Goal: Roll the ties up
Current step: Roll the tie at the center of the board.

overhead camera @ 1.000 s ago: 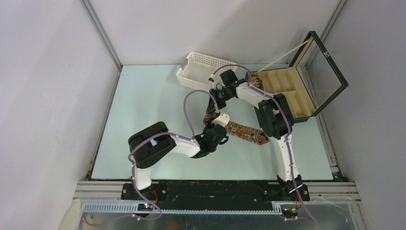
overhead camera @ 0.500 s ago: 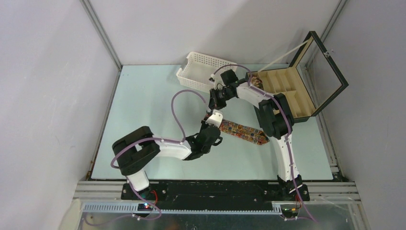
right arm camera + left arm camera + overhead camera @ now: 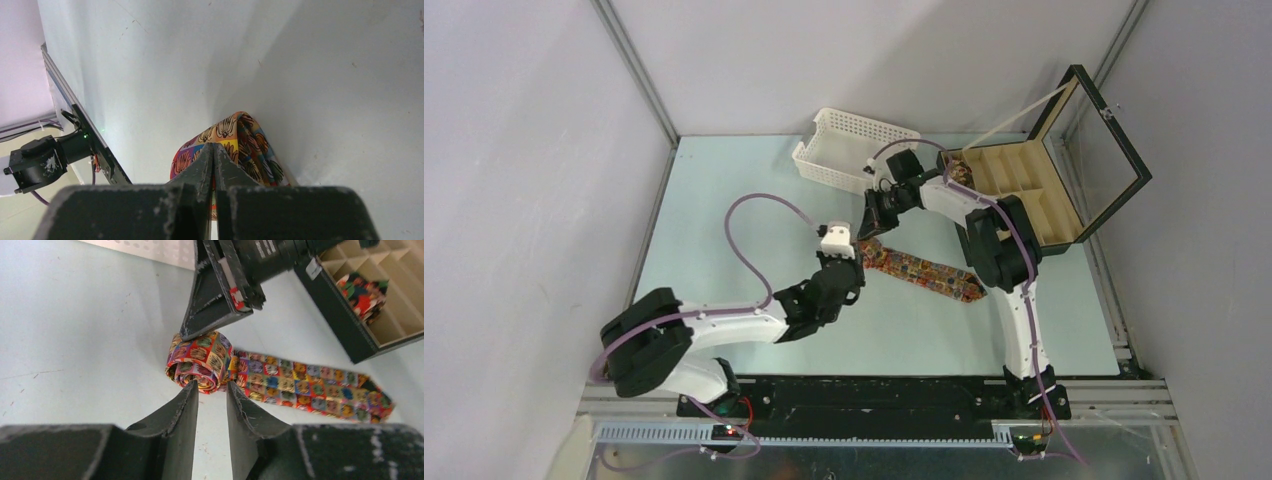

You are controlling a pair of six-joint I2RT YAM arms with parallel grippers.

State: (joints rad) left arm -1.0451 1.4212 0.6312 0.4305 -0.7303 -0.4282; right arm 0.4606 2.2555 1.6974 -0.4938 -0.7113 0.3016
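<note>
The square-patterned red, orange and yellow necktie (image 3: pixel 300 390), mid-frame, is woven cloth with a faint sheen. The pale blue-green tabletop (image 3: pixel 75 340) looks matt and lightly scuffed. The black fingers (image 3: pixel 182 410) of the left gripper (image 3: pixel 212 386) are matt and rough-edged. The white perforated basket (image 3: pixel 824 166), upper centre, is smooth plastic.

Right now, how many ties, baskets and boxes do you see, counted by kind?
Ties: 2, one half-rolled, one coiled
Basket: 1
Box: 1
Total: 4
</note>
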